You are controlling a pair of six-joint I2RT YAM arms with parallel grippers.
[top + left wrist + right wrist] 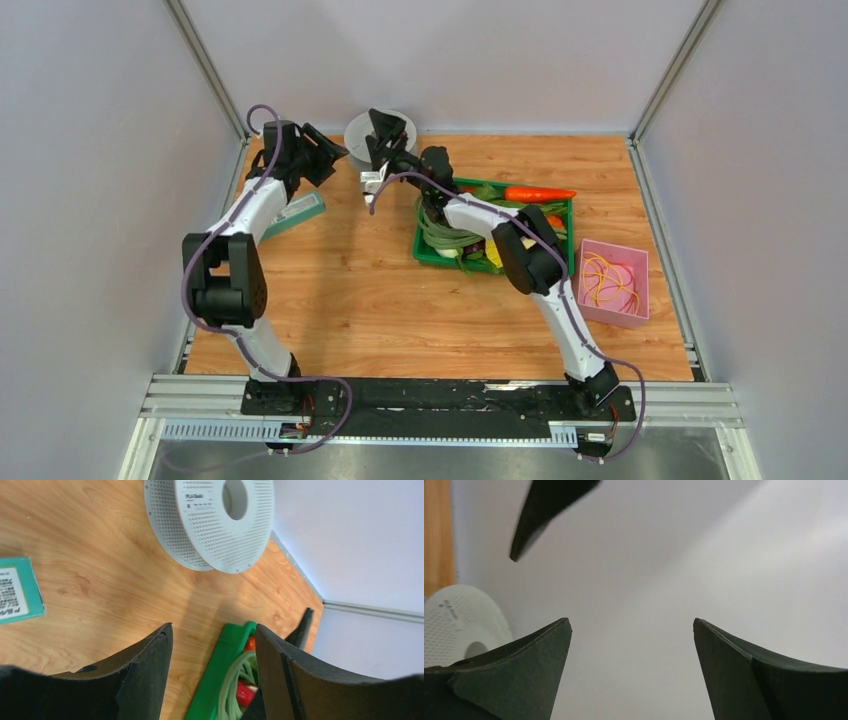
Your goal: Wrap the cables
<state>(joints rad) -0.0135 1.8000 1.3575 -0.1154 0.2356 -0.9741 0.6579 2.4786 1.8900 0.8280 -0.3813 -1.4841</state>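
The light-grey perforated spool (215,520) with a centre hole lies flat by the back wall. It also shows in the top view (362,130) and at the lower left of the right wrist view (459,625). Its thin pale strand and loose end are too fine to make out. My left gripper (214,630) is open and empty, well above the wood, a little short of the spool; the top view shows it left of the spool (330,155). My right gripper (631,625) is open and empty, facing the white wall; in the top view it is in front of the spool's right side (388,128).
A green tray (565,215) with a carrot, vegetables and a coil of pale green cord (440,232) sits right of centre; its corner shows in the left wrist view (220,670). A teal box (17,590) lies under the left arm. A pink box (640,262) of yellow bands is at the right.
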